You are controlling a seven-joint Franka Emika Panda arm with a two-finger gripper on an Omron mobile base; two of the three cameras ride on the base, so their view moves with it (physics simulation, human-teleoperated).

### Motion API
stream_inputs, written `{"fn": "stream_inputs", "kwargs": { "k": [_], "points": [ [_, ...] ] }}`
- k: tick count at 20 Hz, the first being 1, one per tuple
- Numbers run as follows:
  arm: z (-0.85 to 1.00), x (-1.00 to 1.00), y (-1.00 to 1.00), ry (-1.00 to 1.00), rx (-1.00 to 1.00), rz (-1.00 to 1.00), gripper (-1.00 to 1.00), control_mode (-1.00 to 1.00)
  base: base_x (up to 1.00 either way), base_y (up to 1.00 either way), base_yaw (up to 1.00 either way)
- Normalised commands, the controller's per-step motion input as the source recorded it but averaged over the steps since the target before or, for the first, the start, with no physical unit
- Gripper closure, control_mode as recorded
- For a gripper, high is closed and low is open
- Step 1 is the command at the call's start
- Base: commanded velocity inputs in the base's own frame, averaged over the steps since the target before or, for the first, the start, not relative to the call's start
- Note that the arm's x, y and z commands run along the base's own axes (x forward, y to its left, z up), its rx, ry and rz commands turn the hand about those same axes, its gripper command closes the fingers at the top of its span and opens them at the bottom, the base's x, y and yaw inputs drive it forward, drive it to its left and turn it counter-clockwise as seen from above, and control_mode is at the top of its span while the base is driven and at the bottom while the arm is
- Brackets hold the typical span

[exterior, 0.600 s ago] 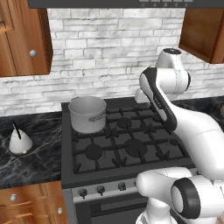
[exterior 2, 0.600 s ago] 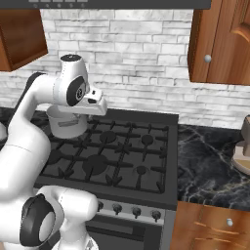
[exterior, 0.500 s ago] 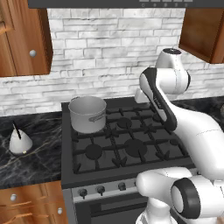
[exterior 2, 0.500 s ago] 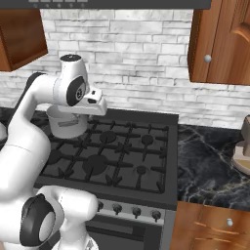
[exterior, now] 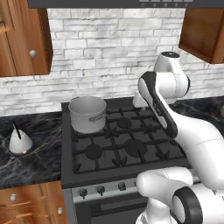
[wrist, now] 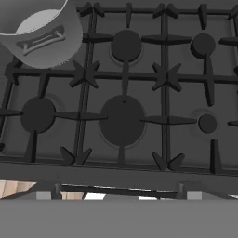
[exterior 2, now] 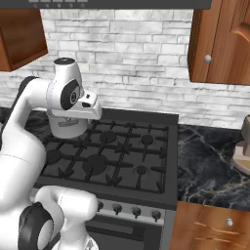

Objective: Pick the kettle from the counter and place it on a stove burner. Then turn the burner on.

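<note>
The small pale grey-white cone-shaped kettle (exterior: 20, 141) with its thin black loop handle stood upright on the glossy black marble tabletop (exterior: 35, 166), left of the black grated stove (exterior: 118, 144) and well apart from the arm. The end effector (exterior 2: 90, 105) hung released above the stove's rear, looking down on the grates. The reach would likely have to swing far left, past the bigger grey cylindrical pot (exterior: 87, 113), towards the handle standing upright.

A glossy black marble table (exterior: 39, 162) flanks a black stove (exterior: 122, 144). The small pale kettle (exterior: 19, 141) stands on the table left of the stove. A grey pot (exterior: 87, 113) sits on the stove's rear-left grate.
</note>
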Motion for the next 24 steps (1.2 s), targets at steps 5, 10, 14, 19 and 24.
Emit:
{"fn": "stream_inputs", "kwargs": {
  "k": [5,10,14,19,24],
  "points": [
    [-0.01,-0.23,0.2,0.0,0.0,0.0,-1.0,-1.0,0.0,0.0,0.0],
    [0.0,-0.24,0.24,0.0,0.0,0.0,-1.0,-1.0,0.0,0.0,0.0],
    [0.0,-0.23,0.32,0.0,0.0,0.0,-1.0,-1.0,0.0,0.0,0.0],
    [0.0,-0.18,0.43,0.0,0.0,0.0,-1.0,-1.0,0.0,0.0,0.0],
    [-0.02,-0.08,0.42,0.0,0.0,0.0,-1.0,-1.0,0.0,0.0,0.0]
  ]
}}
